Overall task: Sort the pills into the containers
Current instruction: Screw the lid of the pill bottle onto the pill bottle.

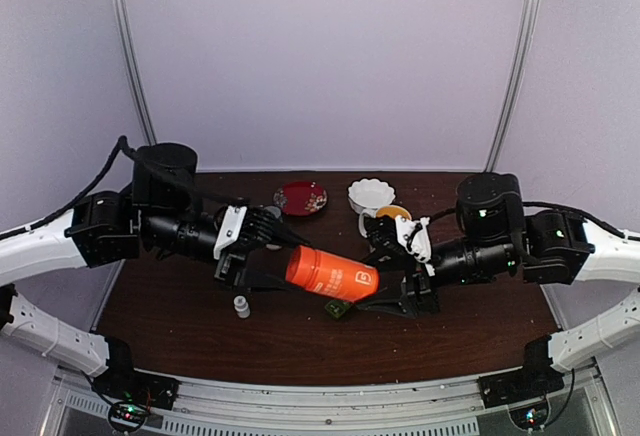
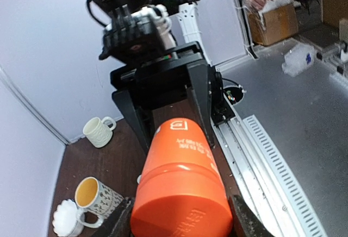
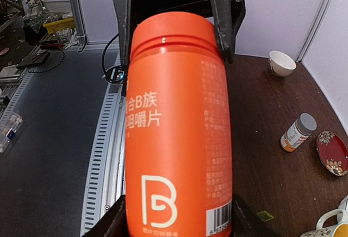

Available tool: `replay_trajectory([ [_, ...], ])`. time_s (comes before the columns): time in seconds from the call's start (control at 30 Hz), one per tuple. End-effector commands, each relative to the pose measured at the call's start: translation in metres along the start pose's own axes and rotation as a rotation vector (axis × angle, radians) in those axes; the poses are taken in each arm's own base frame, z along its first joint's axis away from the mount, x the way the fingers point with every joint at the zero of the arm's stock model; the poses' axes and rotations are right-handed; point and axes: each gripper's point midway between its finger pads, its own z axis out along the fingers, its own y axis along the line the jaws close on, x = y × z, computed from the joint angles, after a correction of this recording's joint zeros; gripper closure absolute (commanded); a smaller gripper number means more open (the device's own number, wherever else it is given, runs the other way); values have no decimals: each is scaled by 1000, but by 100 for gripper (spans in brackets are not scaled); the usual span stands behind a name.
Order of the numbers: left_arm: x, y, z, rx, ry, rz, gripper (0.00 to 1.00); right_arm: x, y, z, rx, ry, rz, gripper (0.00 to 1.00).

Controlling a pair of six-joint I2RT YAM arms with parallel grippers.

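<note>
Orange bottle (image 1: 330, 274) is pinched at both ends, left gripper (image 1: 280, 268) on the cap end and right gripper (image 1: 386, 292) on the base, just above the green pill box (image 1: 338, 308); no pills visible, so uncapping's probably next.

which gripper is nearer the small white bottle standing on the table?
Left. The left gripper, shut on the cap end of the orange bottle, sits just behind and right of the small white bottle. The right gripper holds the orange bottle's base end, farther right.
</note>
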Motion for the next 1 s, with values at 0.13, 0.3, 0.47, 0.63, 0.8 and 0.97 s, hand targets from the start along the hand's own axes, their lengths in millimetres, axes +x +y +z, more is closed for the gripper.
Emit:
replay_trajectory([
  [0.13,12,-51,2,217,7,819,100,-33,32,1,-224,-125,78,100],
  [0.3,22,-40,4,167,94,1040,100,-31,31,0,-224,-118,84,100],
  [0.47,42,-17,8,85,291,1255,100,-31,31,-2,-237,-120,96,100],
  [0.63,58,8,14,-25,503,1465,100,-31,30,-3,-248,-119,113,100],
  [0.8,64,20,17,-111,595,1591,100,-28,28,-4,-241,-118,124,100],
  [0.97,68,24,21,-143,635,1606,100,-25,23,-5,-219,-108,133,100],
])
